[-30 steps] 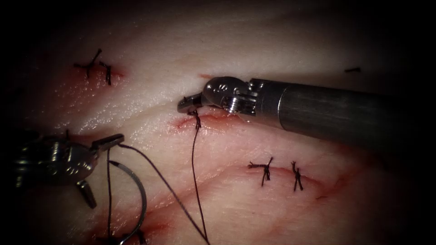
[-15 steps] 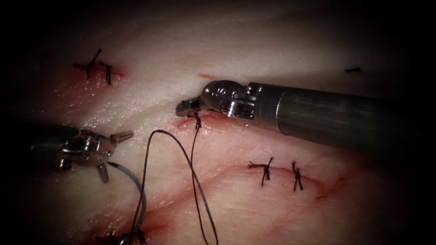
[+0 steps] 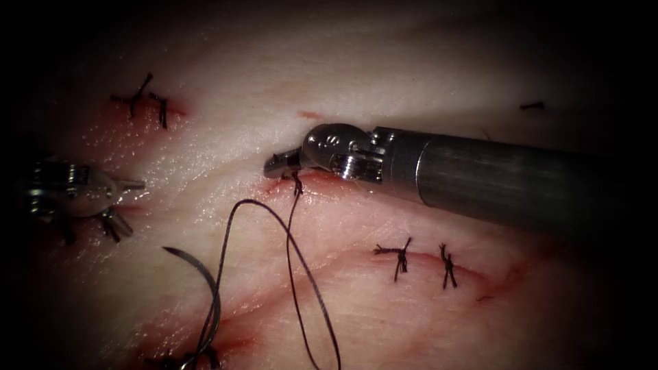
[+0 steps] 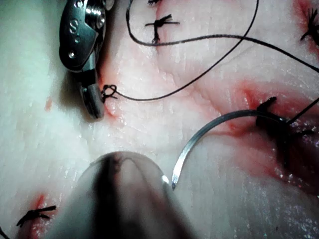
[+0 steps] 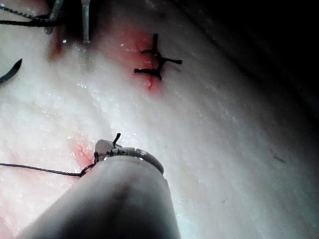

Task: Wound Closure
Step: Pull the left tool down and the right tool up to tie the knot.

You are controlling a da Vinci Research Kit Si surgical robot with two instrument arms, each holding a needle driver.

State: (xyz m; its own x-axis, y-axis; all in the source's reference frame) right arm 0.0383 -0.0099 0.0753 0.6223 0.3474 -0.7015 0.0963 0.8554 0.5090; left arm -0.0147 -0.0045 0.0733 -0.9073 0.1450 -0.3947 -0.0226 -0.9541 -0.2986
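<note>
My right tool (image 3: 274,164) reaches in from the right, its jaws shut on the short end of the thread at the knot over the small cut (image 3: 312,179). The same tool (image 4: 93,103) and knot (image 4: 107,92) appear in the left wrist view, and a thread tail (image 5: 116,138) stands up at the jaws. The long thread (image 3: 296,274) runs down from the knot and loops back toward the needle. The curved needle (image 3: 209,288) lies free on the tissue, left of the cut, held by neither tool, and appears too as needle (image 4: 209,127). My left tool (image 3: 131,205) is far left, open, holding nothing.
Finished stitches sit at the upper left (image 3: 147,99) and lower right (image 3: 397,257), (image 3: 447,264). More dark knots and red fluid lie by the needle's rear end (image 3: 205,356). A cut piece of thread (image 3: 531,105) rests at the far right.
The left tool has let the thread go and drawn back to the left and up. The freed thread has slackened into a loop beside the needle. The right tool has barely moved.
</note>
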